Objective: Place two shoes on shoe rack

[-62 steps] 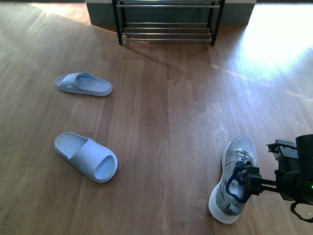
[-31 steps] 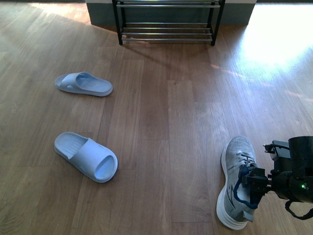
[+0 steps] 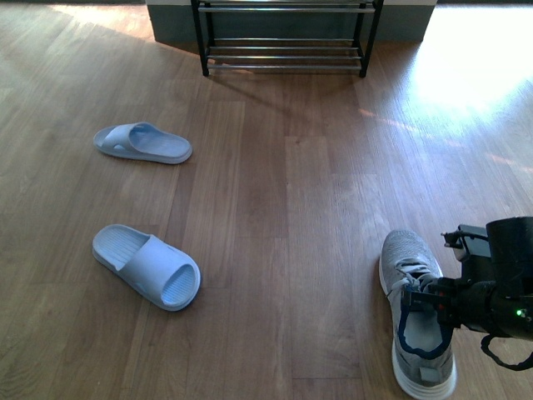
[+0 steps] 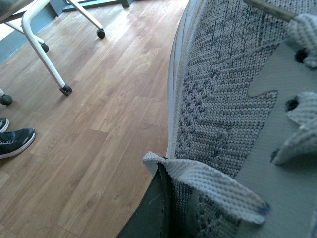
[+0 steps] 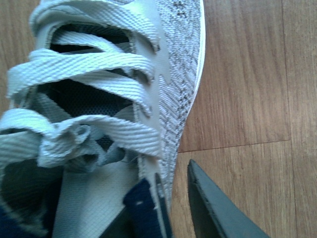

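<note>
One grey knit sneaker (image 3: 410,265) with a white sole lies on the wood floor at the front right, toe pointing away. My right gripper (image 3: 433,302) is open at its navy collar. In the right wrist view one finger sits inside the sneaker (image 5: 99,94) and the other outside its side wall, so the right gripper (image 5: 174,171) straddles that wall. My left gripper (image 4: 168,198) is out of the front view and is shut on the second grey sneaker (image 4: 223,99), pinching its upper. The shoe rack (image 3: 283,42), black frame with chrome bars, stands at the far wall.
Two light blue slippers (image 3: 143,142) (image 3: 148,267) lie on the floor at the left. The left wrist view shows white chair legs on casters (image 4: 49,54) and a black shoe (image 4: 15,141) on the floor.
The sneaker at the front right has turned: its heel swung to the right and it now points nearly straight away. My right gripper moved slightly left and up.
</note>
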`<state>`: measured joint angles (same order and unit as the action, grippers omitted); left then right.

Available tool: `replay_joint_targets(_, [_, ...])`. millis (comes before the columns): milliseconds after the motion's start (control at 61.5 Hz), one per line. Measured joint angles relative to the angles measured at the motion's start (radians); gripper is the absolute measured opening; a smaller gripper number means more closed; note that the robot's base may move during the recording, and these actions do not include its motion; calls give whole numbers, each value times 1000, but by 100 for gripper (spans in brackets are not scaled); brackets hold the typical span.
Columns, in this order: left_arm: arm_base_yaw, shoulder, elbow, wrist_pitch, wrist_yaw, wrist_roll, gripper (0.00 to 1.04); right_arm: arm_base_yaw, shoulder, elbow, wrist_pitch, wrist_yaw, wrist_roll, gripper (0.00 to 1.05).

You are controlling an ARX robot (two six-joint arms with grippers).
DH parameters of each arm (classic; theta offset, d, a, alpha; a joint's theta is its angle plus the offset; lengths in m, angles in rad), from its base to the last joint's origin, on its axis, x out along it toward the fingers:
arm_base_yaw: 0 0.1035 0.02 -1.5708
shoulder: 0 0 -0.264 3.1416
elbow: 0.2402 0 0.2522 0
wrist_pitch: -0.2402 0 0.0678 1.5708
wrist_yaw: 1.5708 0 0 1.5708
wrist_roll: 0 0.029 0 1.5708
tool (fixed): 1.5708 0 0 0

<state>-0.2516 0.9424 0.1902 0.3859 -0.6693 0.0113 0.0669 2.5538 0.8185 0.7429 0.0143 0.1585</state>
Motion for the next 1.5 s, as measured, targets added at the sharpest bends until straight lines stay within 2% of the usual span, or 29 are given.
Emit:
replay_joint_targets(244, [0,0,0,0,0,0,6,53,-543,-273,-16,-39,-68,1])
replay_joint_targets(537, [0,0,0,0,0,0,6,82,-1328,-494,-307,-83,-96,1])
replay_joint_targets(650, [0,0,0,0,0,0,6,140,-1650,-557,-447,-81,-109,1])
replay_joint_targets(780, [0,0,0,0,0,0,6,264,-2050,-628,-651,14,-145,1])
replay_joint_targets(878, [0,0,0,0,0,0,6,321,-2271,-653,-743,19,-152,1])
replay_joint_targets(1496, [1,-2,0,0,-1,0,6,328,-2328,-650,-745,45,-158,1])
